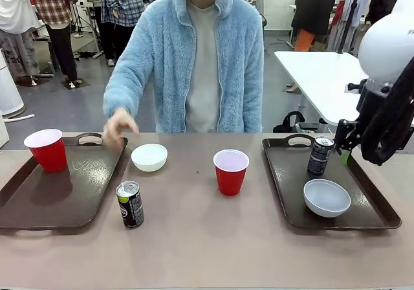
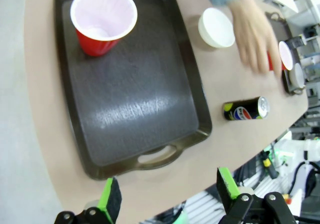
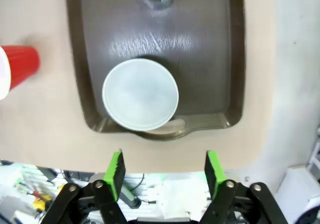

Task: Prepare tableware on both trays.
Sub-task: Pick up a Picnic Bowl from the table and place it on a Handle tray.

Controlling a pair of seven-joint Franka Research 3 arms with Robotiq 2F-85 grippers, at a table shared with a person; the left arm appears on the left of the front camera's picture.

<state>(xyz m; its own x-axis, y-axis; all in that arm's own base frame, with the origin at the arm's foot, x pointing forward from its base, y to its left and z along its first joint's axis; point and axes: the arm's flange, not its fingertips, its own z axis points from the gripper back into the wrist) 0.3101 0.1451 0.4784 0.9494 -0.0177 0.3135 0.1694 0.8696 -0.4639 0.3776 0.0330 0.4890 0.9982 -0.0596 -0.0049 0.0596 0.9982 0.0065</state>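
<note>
- Front view: the left tray (image 1: 58,199) is recorded at 8 o'clock on the table (image 1: 207,251). The left cup (image 1: 46,149) stands upright in its far left corner.
- A person's hand (image 1: 118,125) is held at the far right corner of that tray. Whether it touches the rim cannot be told.
- The left bowl (image 1: 149,156) is set on the bare table at 8 o'clock, just beside the tray's right rim. The left can (image 1: 130,204) stands upright at 7 o'clock, just beside the same rim.
- The middle cup (image 1: 230,171) stands upright on the table near the centre, between the trays.
- The right tray (image 1: 291,193) is recorded at 4 o'clock. The right can (image 1: 319,155) stands upright at its far end and the right bowl (image 1: 326,197) sits at its near end, the two apart.
- The right arm (image 1: 388,50) is seen at 3 o'clock.
- Left wrist view: the left gripper (image 2: 167,181) is seen at 6 o'clock, jaws spread wide with nothing between them, near the handle end of the left tray (image 2: 130,109).
- The left cup (image 2: 102,19) is noted at 11 o'clock on the tray. The left bowl (image 2: 216,27) at 1 o'clock and the left can (image 2: 246,109) at 3 o'clock are both off it. The hand (image 2: 252,39) is blurred at 2 o'clock.
- Right wrist view: the right gripper (image 3: 164,156) is seen at 6 o'clock, jaws spread, nothing held.
- The right bowl (image 3: 140,94) sits on the right tray (image 3: 200,59) by the handle end. The right can (image 3: 159,1) is cut off at 12 o'clock. The middle cup (image 3: 17,69) is off the tray at 9 o'clock.
</note>
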